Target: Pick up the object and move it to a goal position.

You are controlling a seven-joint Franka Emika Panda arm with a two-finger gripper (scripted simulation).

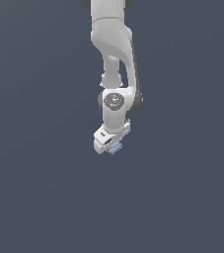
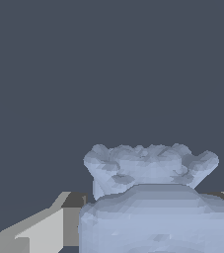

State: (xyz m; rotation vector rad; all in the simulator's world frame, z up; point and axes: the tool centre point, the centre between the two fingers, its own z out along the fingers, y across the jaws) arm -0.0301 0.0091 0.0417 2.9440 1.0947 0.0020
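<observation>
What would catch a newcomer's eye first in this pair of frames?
In the exterior view, the white robot arm hangs down the middle of a bare dark grey-blue background, with a tiny pale blue lumpy object right at its white gripper. In the wrist view that pale blue piece looms close, beside a pale gripper finger. The jaws grip it.
</observation>
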